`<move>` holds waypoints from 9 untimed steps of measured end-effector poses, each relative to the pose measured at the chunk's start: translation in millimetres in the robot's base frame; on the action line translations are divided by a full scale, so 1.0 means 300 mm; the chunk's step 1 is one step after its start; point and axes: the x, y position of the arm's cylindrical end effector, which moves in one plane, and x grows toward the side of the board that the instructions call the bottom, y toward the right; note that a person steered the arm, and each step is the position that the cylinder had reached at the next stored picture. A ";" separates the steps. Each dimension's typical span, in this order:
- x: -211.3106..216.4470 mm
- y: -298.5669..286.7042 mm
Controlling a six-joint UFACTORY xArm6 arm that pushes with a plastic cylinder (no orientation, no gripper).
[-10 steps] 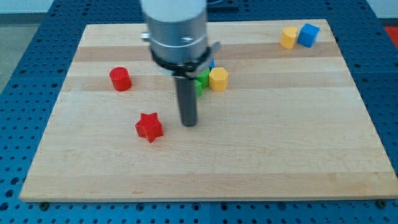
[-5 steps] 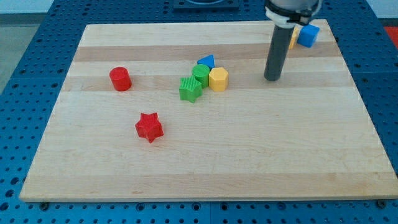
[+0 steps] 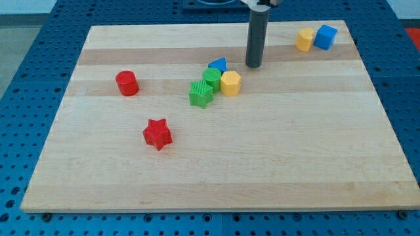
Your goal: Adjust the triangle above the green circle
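Note:
A small blue triangle (image 3: 218, 64) lies just above the green circle (image 3: 211, 78), touching it. A yellow hexagon (image 3: 230, 83) sits to the right of the green circle and a green star-like block (image 3: 201, 94) sits to its lower left. My tip (image 3: 253, 65) rests on the board a short way to the right of the blue triangle, above the yellow hexagon, apart from both.
A red cylinder (image 3: 126, 83) stands at the view's left and a red star (image 3: 157, 134) below it. A yellow block (image 3: 304, 40) and a blue cube (image 3: 325, 37) sit together near the board's top right corner.
My tip went from the board's middle near the red star to the right side, then back left and up to beside the blue triangle. No block has moved.

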 end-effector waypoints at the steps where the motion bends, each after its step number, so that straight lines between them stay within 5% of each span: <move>1: 0.000 -0.036; 5: -0.091 -0.326; 9: 0.045 -0.352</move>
